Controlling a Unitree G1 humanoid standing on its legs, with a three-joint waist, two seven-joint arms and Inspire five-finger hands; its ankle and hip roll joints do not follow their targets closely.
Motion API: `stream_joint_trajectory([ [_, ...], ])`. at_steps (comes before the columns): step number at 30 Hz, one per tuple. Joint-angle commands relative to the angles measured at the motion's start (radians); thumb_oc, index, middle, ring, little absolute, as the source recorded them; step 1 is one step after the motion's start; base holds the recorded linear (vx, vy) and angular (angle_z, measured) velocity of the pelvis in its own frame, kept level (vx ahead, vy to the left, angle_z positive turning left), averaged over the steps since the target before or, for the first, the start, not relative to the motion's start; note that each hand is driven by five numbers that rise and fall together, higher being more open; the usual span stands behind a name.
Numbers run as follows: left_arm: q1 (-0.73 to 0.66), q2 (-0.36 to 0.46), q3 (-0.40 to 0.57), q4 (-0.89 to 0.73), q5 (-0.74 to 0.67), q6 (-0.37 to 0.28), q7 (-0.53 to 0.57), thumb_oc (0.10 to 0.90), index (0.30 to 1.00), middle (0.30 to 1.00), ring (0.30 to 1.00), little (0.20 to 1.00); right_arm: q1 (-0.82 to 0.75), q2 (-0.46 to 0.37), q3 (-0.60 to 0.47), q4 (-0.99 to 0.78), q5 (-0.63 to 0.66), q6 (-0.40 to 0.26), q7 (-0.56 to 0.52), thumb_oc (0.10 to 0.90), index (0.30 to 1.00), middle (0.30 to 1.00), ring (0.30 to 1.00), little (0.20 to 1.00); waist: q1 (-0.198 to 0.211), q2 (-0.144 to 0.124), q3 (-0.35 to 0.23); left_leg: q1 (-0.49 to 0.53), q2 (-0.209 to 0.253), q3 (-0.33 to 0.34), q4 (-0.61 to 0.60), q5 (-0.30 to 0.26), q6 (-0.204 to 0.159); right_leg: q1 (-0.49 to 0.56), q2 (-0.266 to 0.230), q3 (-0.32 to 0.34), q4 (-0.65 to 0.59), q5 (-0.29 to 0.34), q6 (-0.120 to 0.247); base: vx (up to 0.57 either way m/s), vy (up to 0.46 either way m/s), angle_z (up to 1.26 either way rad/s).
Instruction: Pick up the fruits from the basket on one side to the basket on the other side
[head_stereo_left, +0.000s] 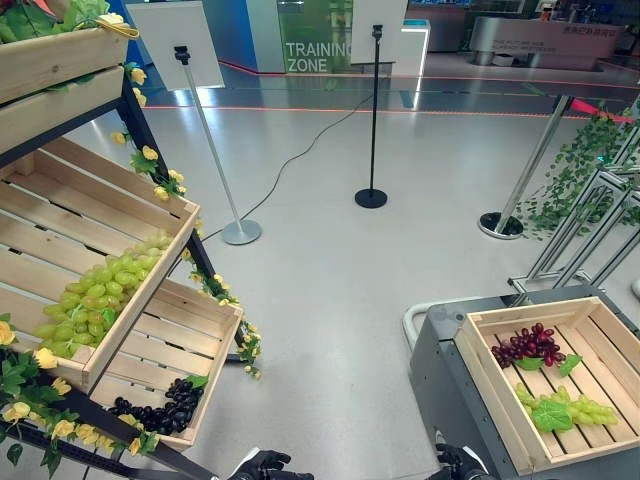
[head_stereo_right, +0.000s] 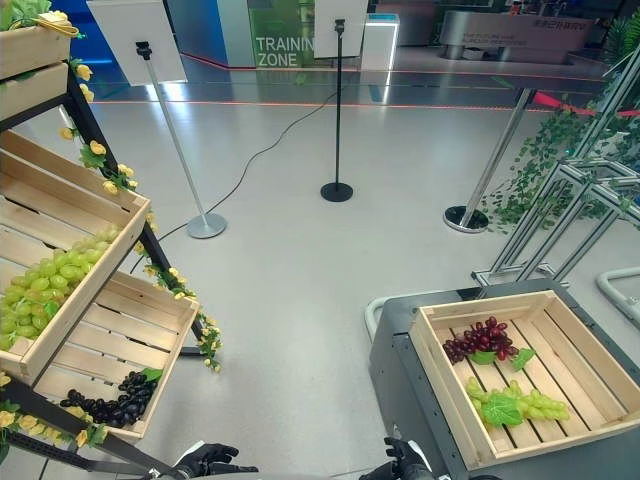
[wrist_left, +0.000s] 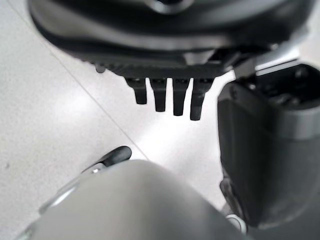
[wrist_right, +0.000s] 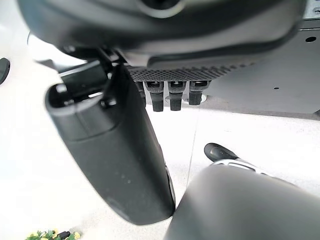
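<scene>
Presently, in the left eye view, the tiered wooden rack (head_stereo_left: 150, 250) occupies the 9 o'clock side. Its middle crate holds green grapes (head_stereo_left: 100, 290); the lower crate (head_stereo_left: 215, 375) holds black grapes (head_stereo_left: 160, 408) at its front edge. At 4 o'clock a cart (head_stereo_left: 440, 385) carries a wooden basket (head_stereo_left: 500, 400) containing red grapes (head_stereo_left: 528, 346) and a further green bunch (head_stereo_left: 565, 410). Both hands sit low at 6 o'clock: left hand (head_stereo_left: 262, 467), right hand (head_stereo_left: 455, 466), neither touching fruit.

Right eye view: same layout; rack crates at 8 o'clock, the basket at 4 o'clock, bare floor (head_stereo_right: 300, 260) between them.

Left wrist view: fingers (wrist_left: 157, 97) hang straight and relaxed, thumb apart, nothing held, floor beyond.

Right wrist view: fingers (wrist_right: 172, 97) likewise straight, thumb (wrist_right: 110, 150) standing clear, nothing held; the cart's side shows behind.

Judgement: the bunches look light, soft and lumpy, liable to shed or slip if squeezed hard. Take hold across the bunch's upper mass, near the stem, with fingers curled beneath.
</scene>
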Motion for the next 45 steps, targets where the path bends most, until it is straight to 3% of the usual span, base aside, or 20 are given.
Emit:
stream_joint_trajectory([
  [1,-0.079,-0.062,-0.022,0.005,-0.008,-0.064,0.005,0.800,0.900,0.900,0.900,0.900,-0.091,0.020,0.056,0.025,-0.052,-0.006,0.012,0.800,0.900,0.900,0.900,0.900,0.007,-0.027,0.070,0.017,-0.019,-0.004,0.009,-0.044,-0.003,0.071,-0.004,0.031,0.008,-0.034,-0.001,0.00,0.000,0.00],
  [16,-0.079,-0.062,-0.021,0.009,-0.010,-0.063,-0.008,0.800,0.900,0.900,0.900,0.900,-0.090,0.027,0.065,0.019,-0.046,0.000,-0.001,0.800,0.900,0.900,0.900,0.900,0.007,-0.030,0.077,0.019,-0.016,0.003,0.009,-0.044,-0.004,0.071,-0.002,0.032,0.007,-0.032,-0.001,0.00,0.000,0.00],
  [25,-0.082,-0.064,-0.025,0.005,-0.005,-0.052,0.000,0.800,0.900,0.900,0.900,0.900,-0.096,0.027,0.064,-0.001,0.004,-0.077,0.004,0.800,0.900,0.900,0.900,0.900,0.000,-0.027,0.078,0.024,-0.017,0.006,0.009,-0.044,-0.004,0.071,0.002,0.040,0.008,-0.032,-0.004,0.00,0.000,0.00],
  [36,-0.084,-0.070,-0.024,0.015,0.008,-0.032,0.021,0.800,0.900,0.900,0.900,0.900,-0.097,0.031,0.048,0.009,0.048,-0.070,0.013,0.800,0.900,0.900,0.900,0.900,-0.011,-0.024,0.077,0.030,-0.012,0.012,0.009,-0.042,-0.005,0.071,0.009,0.050,0.009,-0.033,-0.008,0.00,-0.003,0.00],
  [39,-0.088,-0.070,-0.026,0.014,0.010,-0.029,0.032,0.800,0.900,0.900,0.900,0.900,-0.100,0.031,0.051,0.003,0.052,-0.101,0.008,0.800,0.900,0.900,0.900,0.900,-0.014,-0.023,0.081,0.030,-0.009,0.018,0.009,-0.039,-0.006,0.068,0.011,0.052,0.012,-0.033,-0.009,-0.01,-0.039,-0.11],
  [42,-0.095,-0.063,-0.031,0.003,0.014,-0.037,0.044,0.800,0.900,0.900,0.900,0.900,-0.107,0.025,0.056,-0.028,0.081,-0.195,-0.008,0.800,0.900,0.900,0.900,0.900,-0.015,-0.022,0.090,0.031,-0.006,0.021,0.009,-0.034,-0.008,0.064,0.012,0.052,0.023,-0.036,-0.010,0.00,-0.065,-0.05],
  [43,-0.096,-0.058,-0.035,-0.006,0.016,-0.035,0.047,0.800,0.900,0.900,0.900,0.900,-0.113,0.016,0.053,-0.057,0.124,-0.247,-0.023,0.800,0.900,0.900,0.900,0.900,-0.017,-0.020,0.095,0.030,-0.003,0.022,0.014,-0.033,-0.008,0.061,0.013,0.053,0.032,-0.038,-0.011,0.00,-0.085,-0.01],
  [45,-0.095,-0.042,-0.039,-0.022,0.012,-0.029,0.052,0.800,0.900,0.900,0.900,0.900,-0.124,-0.004,0.026,-0.130,0.236,-0.290,-0.048,0.800,0.900,0.900,0.900,0.900,-0.022,-0.019,0.103,0.030,0.000,0.023,0.020,-0.031,-0.010,0.058,0.016,0.059,0.040,-0.040,-0.013,0.00,-0.099,-0.03],
])
